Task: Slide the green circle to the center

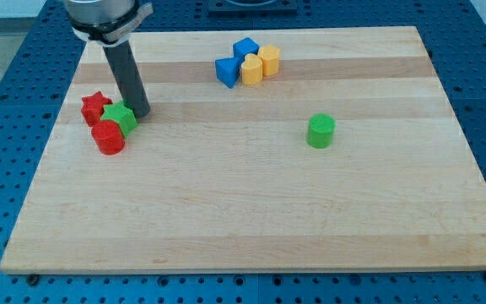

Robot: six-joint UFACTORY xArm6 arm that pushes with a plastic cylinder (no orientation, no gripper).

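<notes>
The green circle (321, 131) is a short green cylinder standing alone on the wooden board (251, 219), right of the middle. My tip (140, 114) is far to its left, touching or almost touching the right side of a green star (121, 116). A red star (95, 107) and a red cylinder (108, 138) sit against the green star in one cluster at the view's left.
Near the view's top, a cluster holds two blue blocks (227, 71) (245, 49) and two yellow blocks (251, 69) (268, 61). The board's edges drop to a blue perforated table (7, 127). The arm's body (106, 17) hangs over the top left corner.
</notes>
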